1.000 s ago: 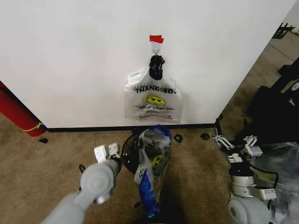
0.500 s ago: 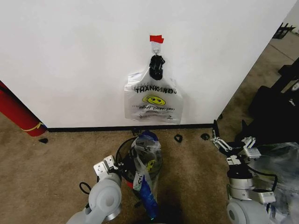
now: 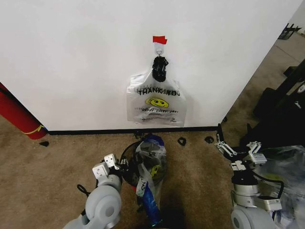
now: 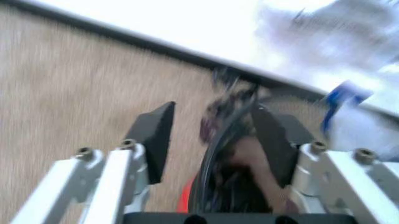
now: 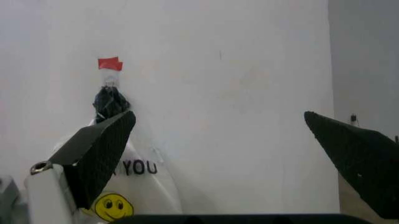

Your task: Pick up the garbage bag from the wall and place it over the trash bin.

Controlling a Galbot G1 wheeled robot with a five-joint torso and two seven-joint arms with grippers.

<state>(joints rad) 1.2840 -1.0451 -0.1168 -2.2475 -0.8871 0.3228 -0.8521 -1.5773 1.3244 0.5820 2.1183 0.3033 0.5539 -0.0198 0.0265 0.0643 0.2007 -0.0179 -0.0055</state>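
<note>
In the trash bin (image 3: 127,164), the garbage bag (image 3: 151,164), left claw (image 3: 114,165) alongside.

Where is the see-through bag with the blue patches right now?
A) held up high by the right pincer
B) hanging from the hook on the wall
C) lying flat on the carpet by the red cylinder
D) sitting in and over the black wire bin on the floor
D: the garbage bag stands in the trash bin below the wall, with the open left pincer at the bin's rim.
</note>
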